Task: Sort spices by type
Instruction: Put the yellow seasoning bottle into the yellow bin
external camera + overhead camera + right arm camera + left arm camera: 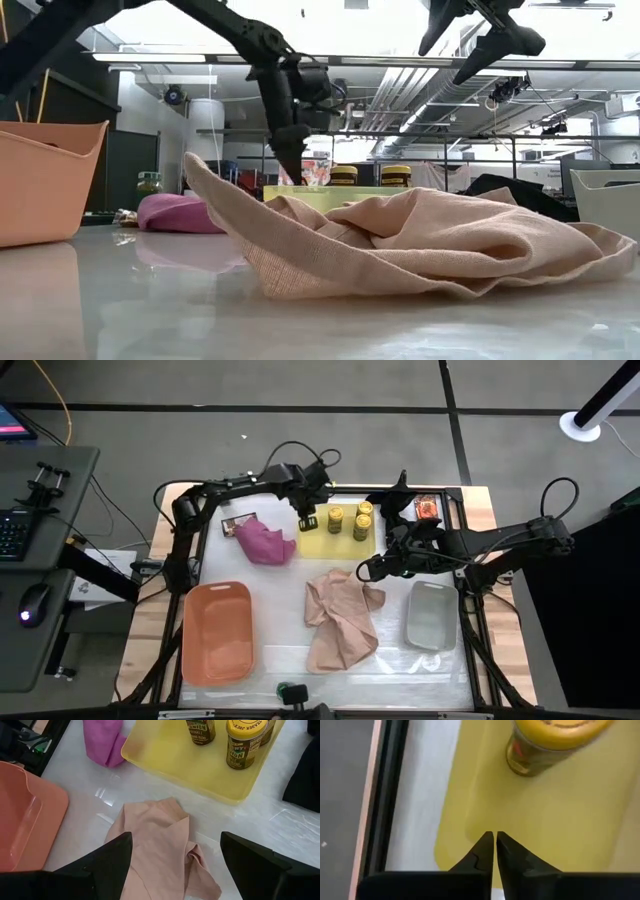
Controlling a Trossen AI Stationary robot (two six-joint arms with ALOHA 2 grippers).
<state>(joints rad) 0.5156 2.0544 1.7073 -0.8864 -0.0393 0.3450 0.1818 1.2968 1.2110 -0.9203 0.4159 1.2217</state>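
Left gripper [494, 836], fingers pressed together, hangs over the flat yellow plastic tray [318, 543]. We note the right gripper [175, 845] spread wide above the crumpled tan cloth [160, 845].

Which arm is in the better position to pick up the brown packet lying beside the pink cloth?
Left, probably. The brown packet lies by the pink cloth on the left arm's side; the left gripper hovers, shut, over the yellow tray. The right gripper is open, across the tan cloth.
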